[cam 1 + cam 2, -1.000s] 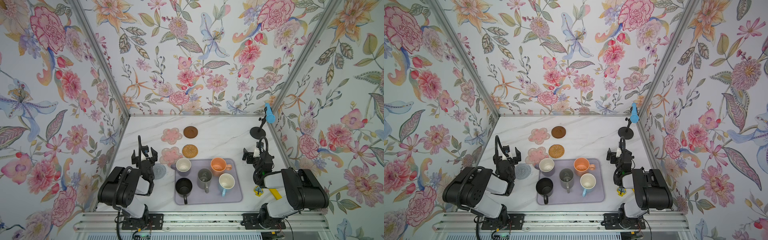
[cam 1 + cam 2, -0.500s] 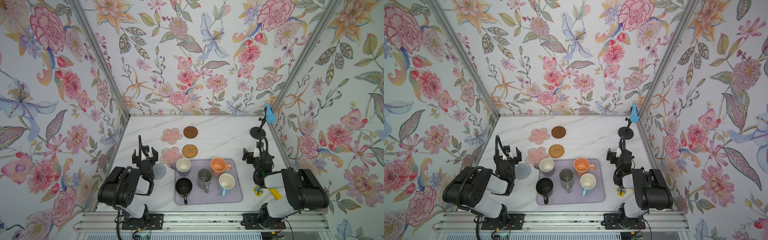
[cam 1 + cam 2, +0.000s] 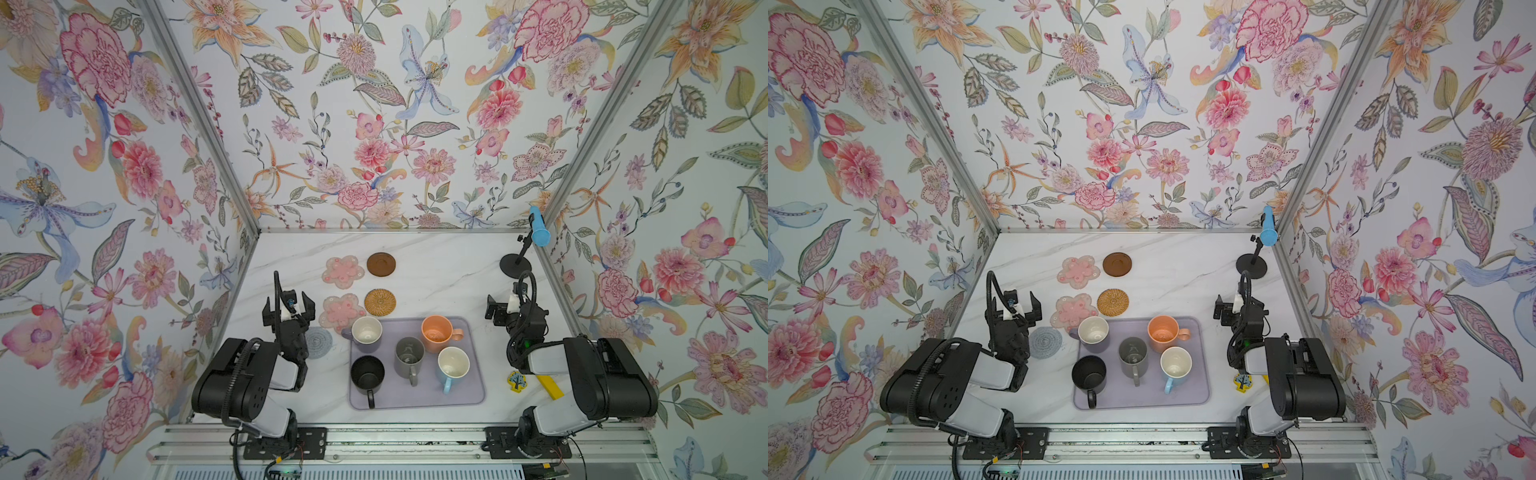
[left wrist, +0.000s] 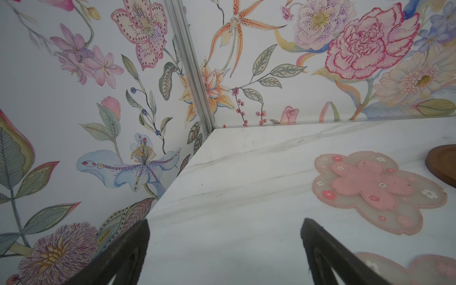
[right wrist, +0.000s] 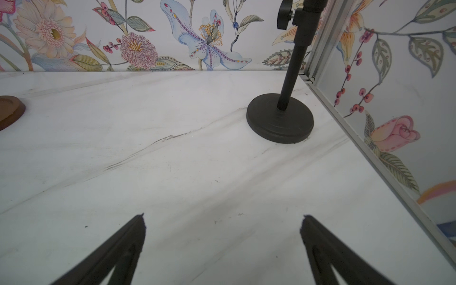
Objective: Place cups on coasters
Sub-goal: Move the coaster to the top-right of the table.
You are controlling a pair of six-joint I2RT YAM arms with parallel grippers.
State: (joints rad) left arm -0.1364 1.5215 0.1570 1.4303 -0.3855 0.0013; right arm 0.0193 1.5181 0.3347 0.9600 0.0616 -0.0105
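While the left pincer (image 3: pixel 288 307) and the right pincer (image 5: pixel 222 218) are shown spread wide and empty over the table (image 3: pixel 436 274), all five cups are seen upright on the lavender mat (image 3: pixel 415 399) at lower centre of both top views. The lavender mug (image 3: pixel 366 332) and peach-orange mug (image 3: pixel 436 332) are placed along its upper edge, the grey mug (image 3: pixel 409 357) in the middle, and the black mug (image 3: pixel 367 374) and light blue mug (image 3: pixel 453 365) lower down. The coasters are seen bare above and left of the mat: upper flower coaster (image 3: pixel 343 272), brown disc (image 3: pixel 380 264), lower flower coaster (image 3: pixel 338 311), rattan coaster (image 3: pixel 380 302) and knitted coaster (image 3: pixel 319 341).
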